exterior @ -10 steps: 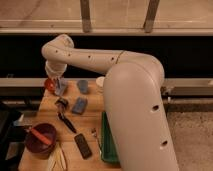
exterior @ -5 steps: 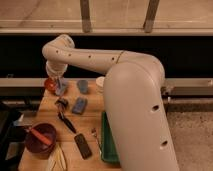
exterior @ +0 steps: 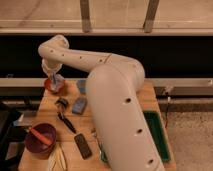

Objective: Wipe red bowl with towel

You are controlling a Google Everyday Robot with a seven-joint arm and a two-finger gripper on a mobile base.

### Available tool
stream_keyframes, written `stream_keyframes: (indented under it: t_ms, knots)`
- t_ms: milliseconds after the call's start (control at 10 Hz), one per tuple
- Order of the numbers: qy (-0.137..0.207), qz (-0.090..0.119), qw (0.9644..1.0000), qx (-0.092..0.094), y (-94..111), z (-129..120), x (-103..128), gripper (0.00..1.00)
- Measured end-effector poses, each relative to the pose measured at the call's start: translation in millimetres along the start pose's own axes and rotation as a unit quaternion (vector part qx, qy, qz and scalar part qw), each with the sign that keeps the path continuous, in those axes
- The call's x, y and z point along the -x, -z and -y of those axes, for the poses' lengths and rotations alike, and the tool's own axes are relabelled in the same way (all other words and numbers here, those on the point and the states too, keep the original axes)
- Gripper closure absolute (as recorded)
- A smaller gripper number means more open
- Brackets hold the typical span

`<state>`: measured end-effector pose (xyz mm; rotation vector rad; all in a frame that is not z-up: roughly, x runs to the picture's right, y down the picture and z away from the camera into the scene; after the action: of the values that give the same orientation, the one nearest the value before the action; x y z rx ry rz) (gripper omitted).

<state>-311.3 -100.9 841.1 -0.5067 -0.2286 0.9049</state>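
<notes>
Right at the far left corner of the wooden table [exterior: 47, 107] sits the red bowl [exterior: 53, 87], close to the dark window wall behind it. The gripper [exterior: 52, 76] hangs at a tilt over the bowl, with a pale bluish towel [exterior: 57, 80] bunched at its tip and reaching into the bowl's mouth. Whether the gripper is clamped on the towel cannot be told. The white arm [exterior: 112, 100] bends above the bowl and runs off to the bowl's right, widening toward the camera and hiding the middle of the table. Just right of the bowl lies a small blue object [exterior: 81, 86], partly behind the arm. Nearer the camera than the bowl lie a blue block [exterior: 79, 105], a black-handled tool [exterior: 65, 121] and a flat black object [exterior: 83, 145]. Well in front of the bowl stands a dark maroon bowl [exterior: 31, 144] with an orange-red item [exterior: 40, 136] in it. Far right of the bowl, past the arm, a green tray [exterior: 156, 135] shows.
</notes>
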Motion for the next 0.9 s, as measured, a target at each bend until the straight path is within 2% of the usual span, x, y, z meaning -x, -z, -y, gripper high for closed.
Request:
stream_keyframes:
  t_ms: [200,400,600,900]
  knots:
    - [-0.001,-0.007,1.0000,0.002,-48,4,22,1.00]
    - [-0.015,-0.013,0.9998,-0.003,-77,19,25,1.00]
    - [-0.042,-0.007,0.9990,-0.017,-84,36,19,1.00]
    - [-0.078,0.026,0.9961,-0.032,-64,61,5,1.00]
